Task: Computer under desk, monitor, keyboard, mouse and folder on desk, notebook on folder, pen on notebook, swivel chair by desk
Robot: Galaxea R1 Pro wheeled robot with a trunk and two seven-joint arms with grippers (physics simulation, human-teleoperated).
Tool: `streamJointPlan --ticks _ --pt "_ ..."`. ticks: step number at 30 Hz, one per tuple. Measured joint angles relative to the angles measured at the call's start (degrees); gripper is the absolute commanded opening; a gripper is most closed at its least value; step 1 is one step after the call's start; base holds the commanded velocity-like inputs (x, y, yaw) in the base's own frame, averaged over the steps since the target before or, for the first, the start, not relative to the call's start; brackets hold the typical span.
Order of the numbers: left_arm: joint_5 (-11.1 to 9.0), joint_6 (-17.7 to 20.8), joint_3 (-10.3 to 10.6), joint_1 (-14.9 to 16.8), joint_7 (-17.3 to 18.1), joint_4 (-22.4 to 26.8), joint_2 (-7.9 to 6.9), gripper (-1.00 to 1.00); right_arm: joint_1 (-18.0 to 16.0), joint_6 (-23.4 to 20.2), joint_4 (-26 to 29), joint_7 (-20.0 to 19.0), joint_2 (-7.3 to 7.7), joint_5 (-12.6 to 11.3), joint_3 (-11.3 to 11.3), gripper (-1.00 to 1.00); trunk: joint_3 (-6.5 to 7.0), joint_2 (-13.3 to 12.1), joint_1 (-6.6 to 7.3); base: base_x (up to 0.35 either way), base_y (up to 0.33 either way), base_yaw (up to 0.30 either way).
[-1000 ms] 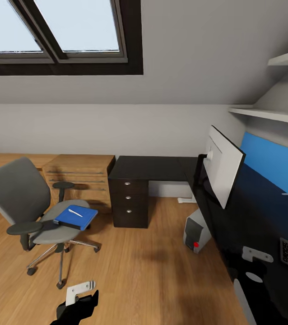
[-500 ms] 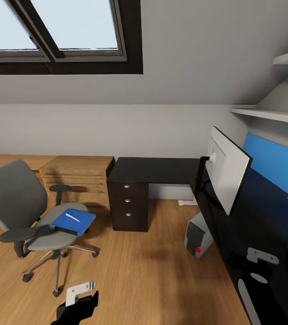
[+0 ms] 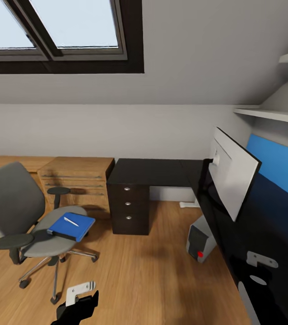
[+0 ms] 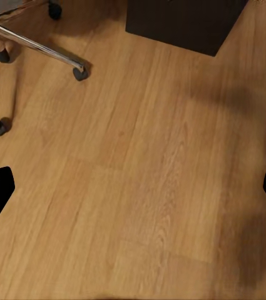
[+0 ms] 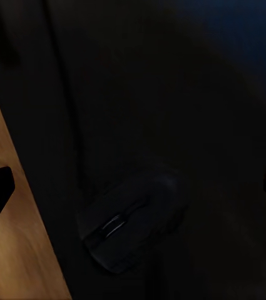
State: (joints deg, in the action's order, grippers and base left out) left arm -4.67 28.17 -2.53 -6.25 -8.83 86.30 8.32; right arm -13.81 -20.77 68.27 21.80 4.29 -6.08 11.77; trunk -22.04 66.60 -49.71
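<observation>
Wooden bedroom floor (image 3: 153, 271), and we've got the folder (image 3: 72, 226) with the pen (image 3: 71, 221) on the swivel chair (image 3: 22, 212), mouse (image 5: 133, 228) on the desk (image 3: 162, 170) under our spread-open right gripper (image 5: 133, 187), left gripper (image 4: 133, 187) spread too, no readable labels.

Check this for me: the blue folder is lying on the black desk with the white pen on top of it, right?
Not quite. The head view shows the blue folder lying on the seat of the swivel chair, not on the desk. The rest holds: the white pen lies on top of it.
</observation>
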Motion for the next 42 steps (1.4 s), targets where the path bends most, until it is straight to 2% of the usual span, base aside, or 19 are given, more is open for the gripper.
streamJointPlan --ticks 19,28,42 --pt "0.05 0.0 0.0 0.0 0.0 0.0 0.0 1.0 -0.82 0.24 -2.57 0.1 1.22 -0.08 0.41 1.0 0.0 0.0 0.0 0.104 0.003 0.0" --pt "0.07 0.03 0.0 0.0 0.0 -0.08 0.0 1.0 -2.83 0.19 -6.04 0.09 1.85 -0.09 2.0 1.0 0.0 0.0 -0.01 0.023 0.0 0.0" --pt "0.07 0.01 0.0 0.0 0.0 -0.09 0.01 1.0 -5.28 0.12 -11.21 0.08 2.59 -0.29 2.79 1.0 0.0 0.0 -0.01 0.002 0.0 0.0"
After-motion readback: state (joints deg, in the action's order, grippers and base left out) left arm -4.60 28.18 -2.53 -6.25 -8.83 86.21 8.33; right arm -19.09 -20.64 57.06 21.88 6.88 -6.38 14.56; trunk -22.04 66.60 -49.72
